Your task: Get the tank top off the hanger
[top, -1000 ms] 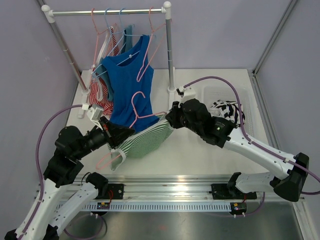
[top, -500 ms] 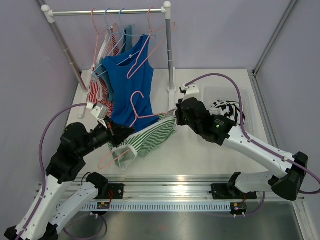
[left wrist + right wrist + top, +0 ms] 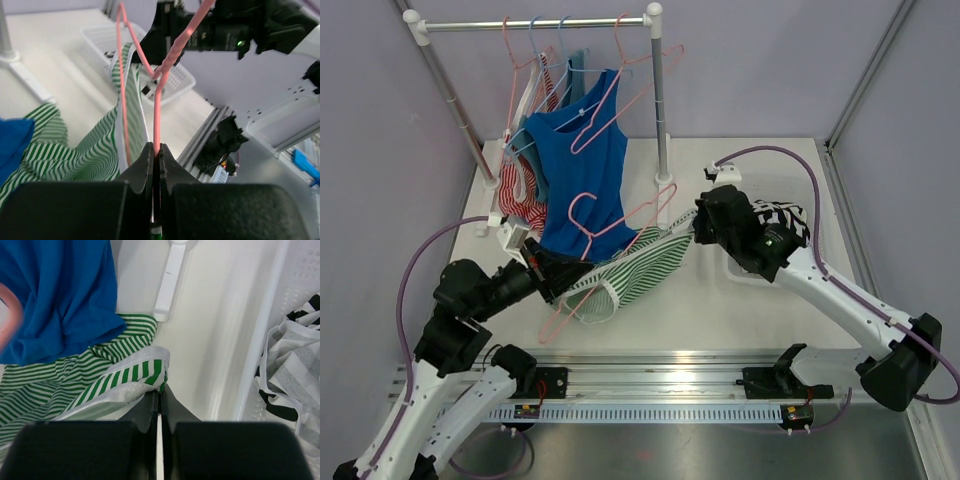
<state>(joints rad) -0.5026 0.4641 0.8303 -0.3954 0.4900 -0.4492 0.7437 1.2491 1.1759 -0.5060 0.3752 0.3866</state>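
A green-and-white striped tank top (image 3: pixel 635 270) hangs between my two grippers above the table, partly on a pink hanger (image 3: pixel 620 222). My left gripper (image 3: pixel 542 270) is shut on the hanger's pink wire (image 3: pixel 157 115), seen running up between its jaws in the left wrist view. My right gripper (image 3: pixel 698 228) is shut on the tank top's white-edged strap (image 3: pixel 150 367) and holds it taut to the right. The striped cloth also shows in the left wrist view (image 3: pixel 95 145).
A rack (image 3: pixel 535 22) at the back holds a blue tank top (image 3: pixel 578 170), a red striped garment (image 3: pixel 520 195) and several hangers. A white basket (image 3: pixel 760 200) with a black-and-white striped garment (image 3: pixel 780 222) sits at the right.
My right gripper has moved right and back, stretching the striped tank top out. The pink hanger has tilted up and its right arm reaches further right. My left gripper has stayed about where it was.
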